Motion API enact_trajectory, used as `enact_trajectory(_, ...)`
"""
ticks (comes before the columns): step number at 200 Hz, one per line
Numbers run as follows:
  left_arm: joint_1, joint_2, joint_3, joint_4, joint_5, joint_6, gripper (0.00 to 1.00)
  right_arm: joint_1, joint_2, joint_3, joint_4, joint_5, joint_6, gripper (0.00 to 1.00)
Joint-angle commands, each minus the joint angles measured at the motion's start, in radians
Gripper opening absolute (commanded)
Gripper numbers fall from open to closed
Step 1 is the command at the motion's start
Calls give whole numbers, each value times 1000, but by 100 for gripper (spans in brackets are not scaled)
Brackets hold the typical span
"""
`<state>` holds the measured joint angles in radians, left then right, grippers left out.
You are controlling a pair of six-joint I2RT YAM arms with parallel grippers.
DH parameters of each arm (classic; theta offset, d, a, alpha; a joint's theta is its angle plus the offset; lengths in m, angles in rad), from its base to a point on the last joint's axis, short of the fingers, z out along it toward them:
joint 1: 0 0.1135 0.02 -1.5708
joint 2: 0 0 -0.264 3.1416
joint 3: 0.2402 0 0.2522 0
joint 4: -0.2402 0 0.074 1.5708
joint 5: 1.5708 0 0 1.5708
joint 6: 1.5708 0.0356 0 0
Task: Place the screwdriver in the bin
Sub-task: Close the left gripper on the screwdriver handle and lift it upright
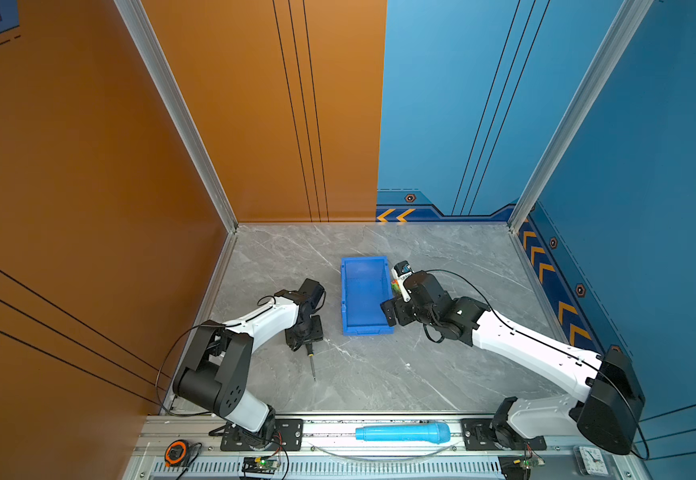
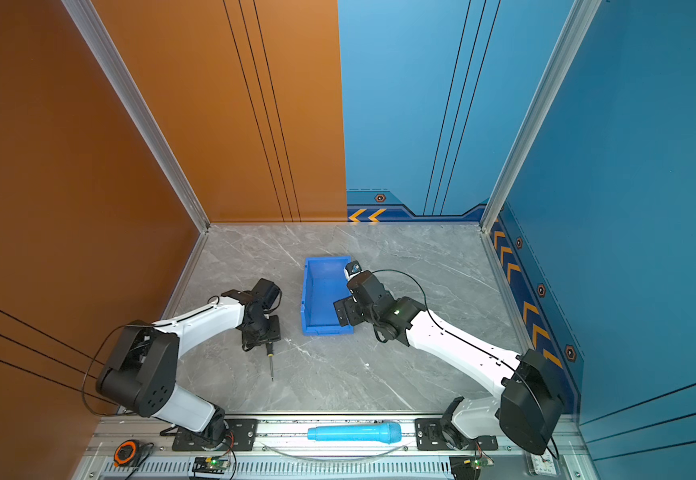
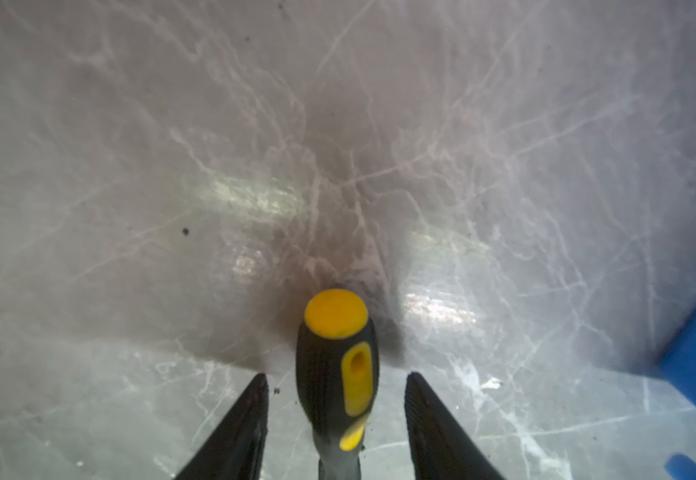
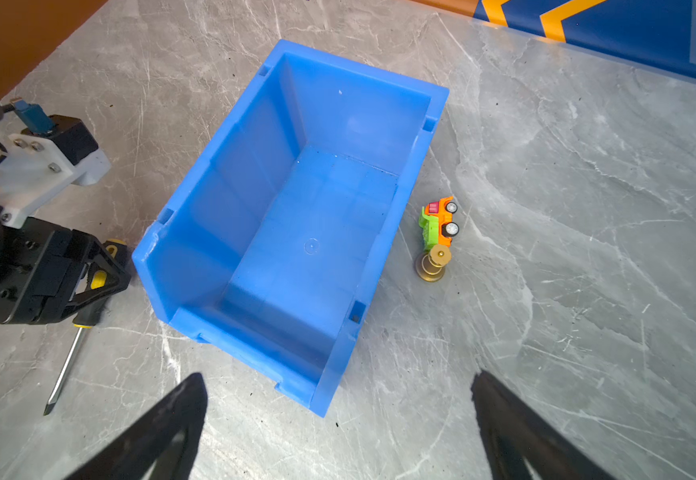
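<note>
Grey marble tabletop (image 1: 379, 374), orange wall (image 1: 88, 166) — left pincer (image 3: 336, 375) closing astride screwdriver (image 3: 334, 332); right pincer (image 4: 339, 375) released.

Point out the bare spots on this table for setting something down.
Bare tabletop: the wide stretch between the screwdriver, the bin and the front rail; also the strip behind the bin to the back wall. Crowded: left gripper straddling the screwdriver; toy truck and brass piece beside the bin.
</note>
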<state>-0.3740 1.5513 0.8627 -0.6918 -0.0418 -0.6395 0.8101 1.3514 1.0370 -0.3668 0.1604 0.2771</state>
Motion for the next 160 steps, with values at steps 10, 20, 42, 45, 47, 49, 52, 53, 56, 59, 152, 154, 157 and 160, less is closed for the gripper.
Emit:
enact_trajectory(10,-9,33,-19,16,-31,1,47,6,-4,21,-5,33,-12,100)
enact_trajectory(20,-12,40,-18,21,-32,2,45,5,-8,21,-4,37,-12,100)
enact_trajectory(42,-15,54,-19,23,-39,-2,39,5,-16,19,-4,35,-13,100)
enact_trajectory(45,-16,53,-20,23,-40,-2,38,4,-18,19,-4,32,-13,100)
enact_trajectory(47,-17,53,-20,23,-41,-3,37,4,-17,19,-5,31,-13,100)
enact_trajectory(49,-16,54,-20,23,-42,-3,37,4,-18,18,-5,30,-13,100)
enact_trajectory(52,-18,54,-21,22,-43,-3,36,4,-19,19,-4,30,-12,100)
enact_trajectory(53,-18,53,-22,23,-44,-3,36,4,-19,19,-5,30,-12,100)
enact_trajectory(56,-19,53,-21,23,-45,-5,35,4,-20,19,-5,29,-12,100)
enact_trajectory(59,-20,53,-22,23,-46,-5,34,4,-20,19,-4,29,-13,100)
enact_trajectory(152,-28,-44,-46,16,-64,-26,9,-1,-36,17,11,-7,-31,100)
enact_trajectory(154,-28,-48,-46,14,-65,-26,9,-2,-37,17,11,-9,-32,100)
enact_trajectory(157,-28,-56,-45,14,-65,-26,9,-3,-39,16,12,-11,-33,100)
enact_trajectory(160,-28,-64,-43,14,-67,-26,9,-4,-43,16,13,-14,-33,100)
